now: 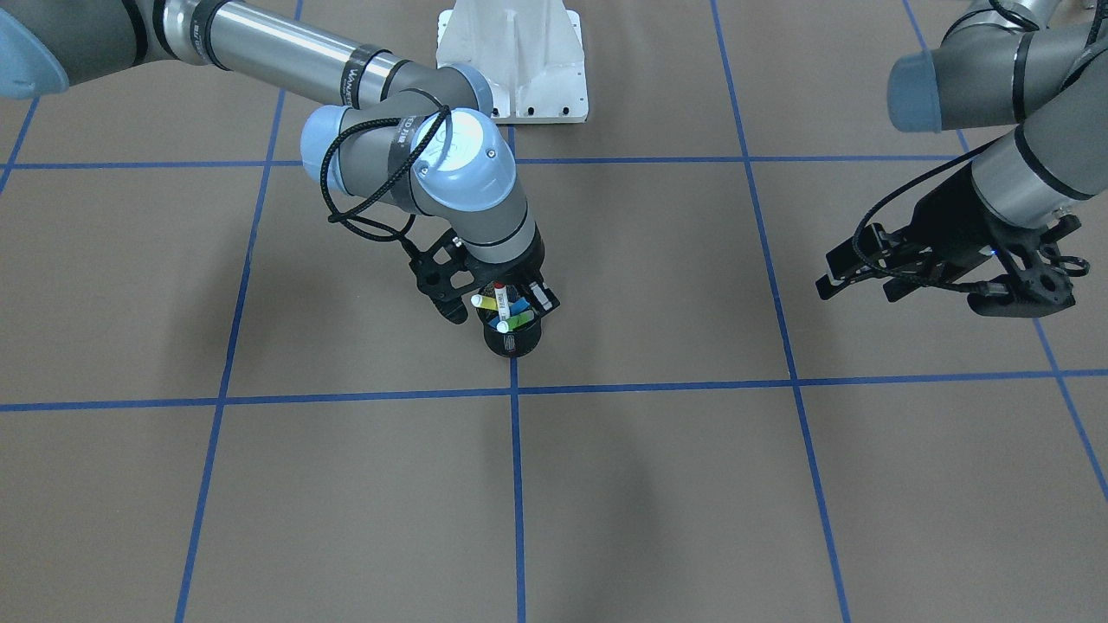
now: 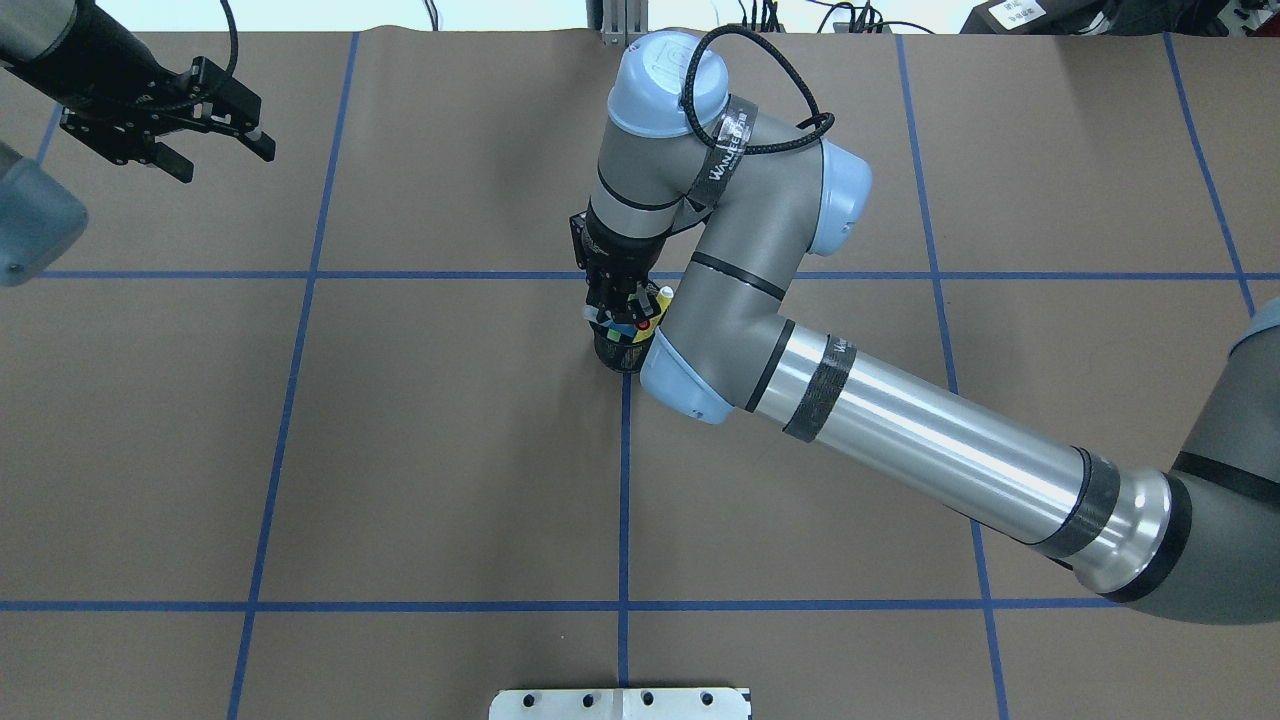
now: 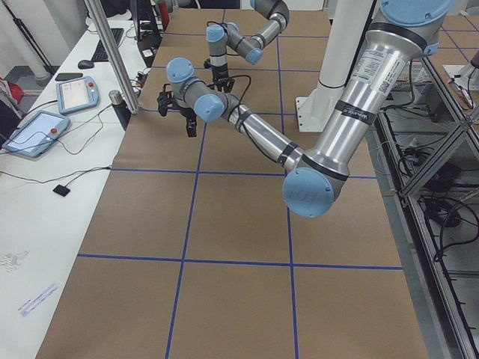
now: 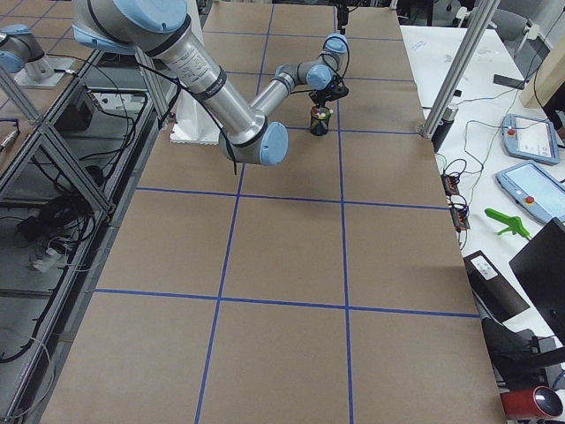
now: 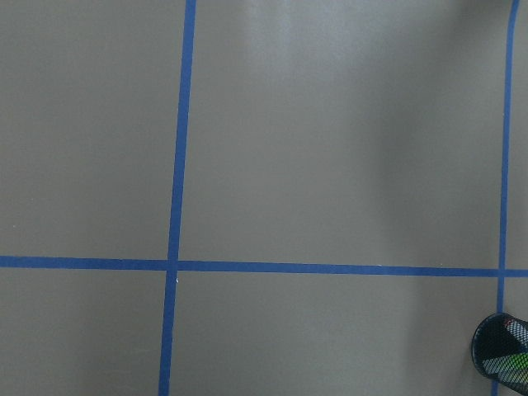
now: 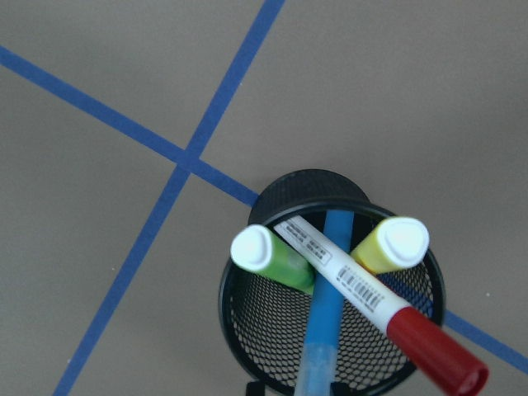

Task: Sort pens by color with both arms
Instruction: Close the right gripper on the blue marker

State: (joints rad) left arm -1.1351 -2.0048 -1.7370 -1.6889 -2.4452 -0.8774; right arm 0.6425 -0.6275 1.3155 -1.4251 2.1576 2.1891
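Note:
A black mesh cup (image 6: 330,363) stands on a blue tape line and holds all the pens. They are a light green pen (image 6: 276,262), a yellow pen (image 6: 389,246), a blue pen (image 6: 324,330) and a white pen with a red cap (image 6: 355,289), all leaning against each other. My right gripper (image 1: 495,307) is closing right over the cup (image 1: 512,342), one finger on each side of the pen tops. My left gripper (image 2: 215,135) is open and empty, held above the table far off at the robot's left.
The brown table (image 2: 450,450) is marked into squares by blue tape lines. The white base pedestal (image 1: 512,65) stands at the robot's side. The right arm's long forearm (image 2: 920,440) crosses over the right half. The cup's rim (image 5: 503,351) shows in the left wrist view.

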